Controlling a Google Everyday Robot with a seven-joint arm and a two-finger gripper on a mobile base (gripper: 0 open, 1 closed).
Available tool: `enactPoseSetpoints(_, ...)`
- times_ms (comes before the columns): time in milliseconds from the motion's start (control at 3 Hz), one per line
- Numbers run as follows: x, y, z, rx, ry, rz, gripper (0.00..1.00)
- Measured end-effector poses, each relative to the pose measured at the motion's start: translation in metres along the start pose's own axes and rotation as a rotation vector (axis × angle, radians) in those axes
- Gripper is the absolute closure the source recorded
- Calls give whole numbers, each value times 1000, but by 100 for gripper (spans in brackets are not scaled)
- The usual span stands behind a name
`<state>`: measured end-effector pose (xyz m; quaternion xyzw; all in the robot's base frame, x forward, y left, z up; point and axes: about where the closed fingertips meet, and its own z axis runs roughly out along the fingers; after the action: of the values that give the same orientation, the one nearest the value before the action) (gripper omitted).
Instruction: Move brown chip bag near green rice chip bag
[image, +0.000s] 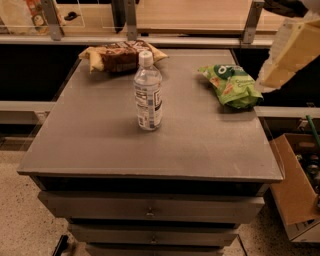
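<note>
your gripper (289, 51) sits at the far right edge of the view, a pale cream shape raised over the right side of the desk (90, 145). it hangs just right of and above the green rice chip bag (231, 86), apart from it. you cannot tell whether it is released or clenched

the brown chip bag (121, 55) lies flat at the far left corner of the desk, close to the far edge, with its long side running left to right and its tan ends sticking out on both sides. the green rice chip bag lies flat on the far right part of the desk, near the right edge and well apart from the brown chip bag

a clear water bottle (148, 92) with a white cap and white label stands upright around the middle of the desk, nearer to you than either bag. its cap overlaps the near edge of the brown chip bag in this view

below the desk's near edge you see stacked drawers (150, 212). an open cardboard box (295, 195) stands on the speckled floor at the near right
</note>
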<state>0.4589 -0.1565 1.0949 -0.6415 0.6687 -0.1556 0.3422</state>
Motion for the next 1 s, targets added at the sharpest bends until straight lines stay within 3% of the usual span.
enactPoseSetpoints(333, -33, -19, -14, 84, -134, -59, 0)
enactPoseSetpoints(1000, -48, -17, -15, 121, -143, -92, 0)
